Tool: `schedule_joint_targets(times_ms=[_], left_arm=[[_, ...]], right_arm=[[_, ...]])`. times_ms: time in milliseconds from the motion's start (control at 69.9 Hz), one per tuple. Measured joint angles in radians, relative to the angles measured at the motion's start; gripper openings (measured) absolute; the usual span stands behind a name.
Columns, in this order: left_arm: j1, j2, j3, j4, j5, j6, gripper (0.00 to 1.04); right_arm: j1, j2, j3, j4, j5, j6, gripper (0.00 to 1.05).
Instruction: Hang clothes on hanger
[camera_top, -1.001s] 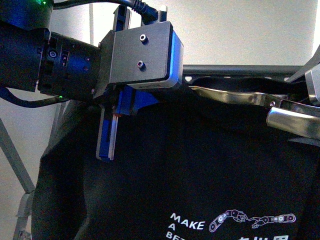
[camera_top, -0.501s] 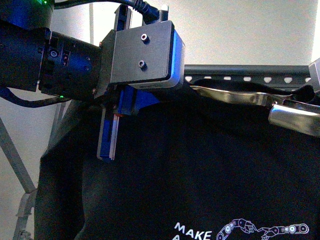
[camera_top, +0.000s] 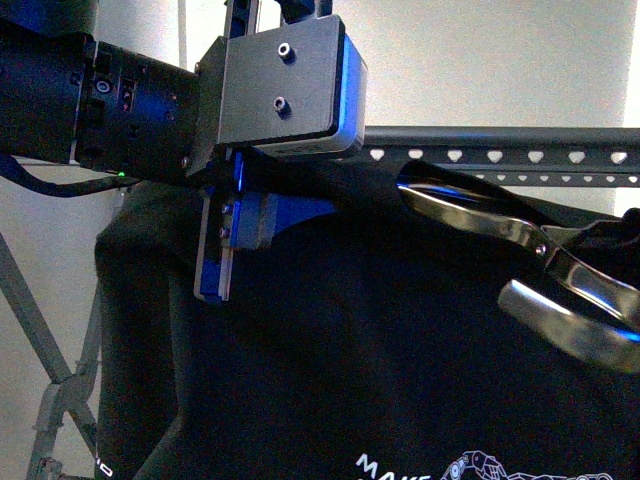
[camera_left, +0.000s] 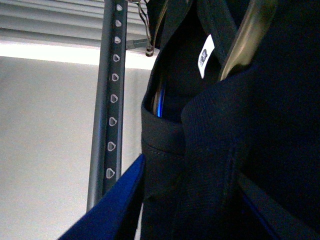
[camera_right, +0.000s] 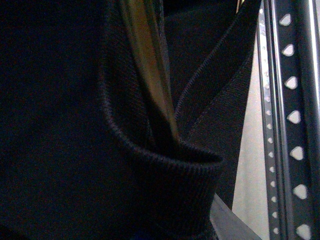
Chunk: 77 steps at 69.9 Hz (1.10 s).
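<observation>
The black T-shirt hangs in front of me, its white "MAKE" print and robot-arm graphic at the bottom edge of the front view. The dark grey rack rail with heart-shaped holes runs just behind its collar. My left gripper, with blue fingers, is shut on the shirt's left shoulder; the left wrist view shows it clamped on folded cloth beside the rail. My right gripper is shut on the ribbed collar near the rail. It does not show clearly in the front view.
A shiny curved metal bar lies inside the collar opening and slopes down to the right. It also shows in the left wrist view and the right wrist view. The rack's crossed legs stand at the lower left. A pale wall is behind.
The shirt's print has dropped lower in view and more of the rail shows above the collar. The shiny bar's right end has sunk, and the right arm has left the front view.
</observation>
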Motion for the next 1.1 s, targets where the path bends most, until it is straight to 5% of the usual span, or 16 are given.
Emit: schedule_joint_targets(times_ms=[229,415,558,615,715,801,916,1102], left_arm=[[0.0,0.0,0.0,0.0,0.0,0.0,0.99],[0.0,0.0,0.0,0.0,0.0,0.001,0.98],[0.0,0.0,0.001,0.0,0.0,0.0,0.98],[-0.001,0.0,-0.021,0.105,-0.084,-0.165,0.98],[0.018,0.002,-0.014,0.307,-0.274,-0.819,0.98],[0.06,0.013,0.05,0.294,-0.455,-1.333,0.98],[0.143,0.039,0.141,0.18,-0.721,-1.807,0.98],[0.209,0.055,0.152,0.134,-0.8,-2.015,0.98]], right_arm=[[-0.04,0.001,0.025,-0.303,0.017,0.057,0.04],[-0.084,0.009,0.076,-0.642,0.014,0.085,0.04],[-0.112,0.014,0.081,-0.806,-0.085,0.15,0.04],[-0.124,0.012,0.081,-0.818,-0.178,0.219,0.04],[-0.148,-0.026,0.069,-0.857,-0.332,0.35,0.04],[-0.171,-0.092,0.019,-0.842,-0.411,0.453,0.04],[-0.195,-0.209,-0.089,-0.678,-0.455,0.66,0.04],[-0.224,-0.275,-0.211,-0.324,-0.385,1.093,0.04]])
